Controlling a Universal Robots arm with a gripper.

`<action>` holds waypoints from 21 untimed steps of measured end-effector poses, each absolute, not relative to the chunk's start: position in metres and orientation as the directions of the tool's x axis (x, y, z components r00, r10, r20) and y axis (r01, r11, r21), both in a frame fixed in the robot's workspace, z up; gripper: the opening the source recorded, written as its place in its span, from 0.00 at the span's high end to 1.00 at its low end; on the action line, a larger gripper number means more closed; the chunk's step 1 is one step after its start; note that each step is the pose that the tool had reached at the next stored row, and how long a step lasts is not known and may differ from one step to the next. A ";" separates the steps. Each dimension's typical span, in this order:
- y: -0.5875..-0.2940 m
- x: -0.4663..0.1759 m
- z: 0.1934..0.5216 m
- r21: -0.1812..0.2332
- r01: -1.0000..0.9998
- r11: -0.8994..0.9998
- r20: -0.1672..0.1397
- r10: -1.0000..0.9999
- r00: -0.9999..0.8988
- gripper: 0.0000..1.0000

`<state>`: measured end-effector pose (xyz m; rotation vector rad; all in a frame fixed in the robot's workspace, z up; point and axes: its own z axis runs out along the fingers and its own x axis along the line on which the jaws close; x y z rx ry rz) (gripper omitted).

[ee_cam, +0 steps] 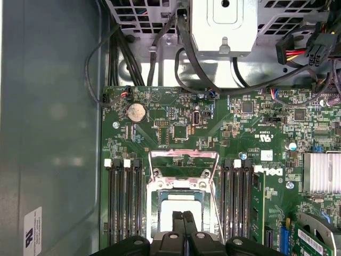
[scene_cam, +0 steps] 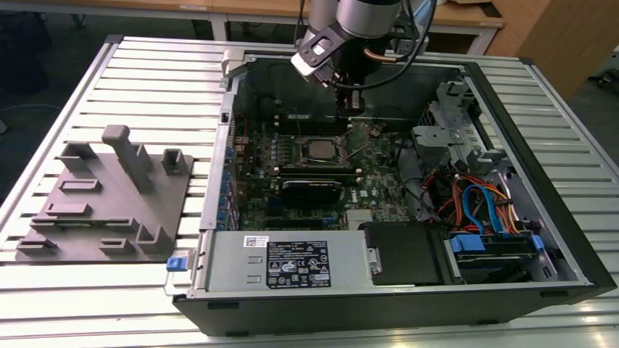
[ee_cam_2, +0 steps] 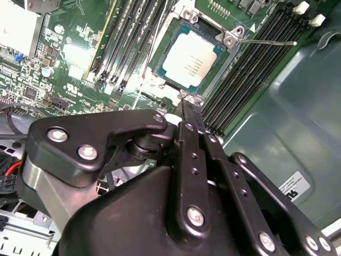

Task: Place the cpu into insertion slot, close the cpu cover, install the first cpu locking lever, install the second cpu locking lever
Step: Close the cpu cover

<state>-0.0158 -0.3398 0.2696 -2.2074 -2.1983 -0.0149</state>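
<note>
Black end effector linkage sits nearest the lens in both wrist views, its fingers clenched together with nothing between them, tips just beside the socket edge. Noted: the cpu lies flat in the insertion slot on the green motherboard. Its cpu cover appears swung up, clear of the chip. Open computer case rests on the slatted tabletop.

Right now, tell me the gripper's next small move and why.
Probably shift toward the locking lever: it juts out sideways, seemingly unlatched, while the cpu lies seated with the cpu cover swung up and the shut gripper hovers at the cover's opposite edge.
</note>
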 end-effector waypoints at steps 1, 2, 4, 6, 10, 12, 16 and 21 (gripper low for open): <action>-0.340 -0.016 0.270 -0.012 1.000 -0.004 0.025 1.000 0.004 0.90; -0.340 -0.016 0.270 -0.012 1.000 -0.004 0.025 1.000 0.004 0.90; -0.340 -0.015 0.270 -0.012 1.000 -0.004 0.025 1.000 0.004 0.90; -0.340 -0.015 0.270 -0.012 1.000 -0.004 0.025 1.000 0.004 0.90; -0.340 -0.014 0.270 -0.012 1.000 -0.004 0.025 1.000 0.004 0.90; -0.340 -0.014 0.270 -0.012 1.000 -0.004 0.025 1.000 0.004 0.90; -0.340 -0.013 0.270 -0.012 1.000 -0.004 0.025 1.000 0.004 0.90; -0.340 -0.012 0.270 -0.012 1.000 -0.004 0.025 1.000 0.004 0.90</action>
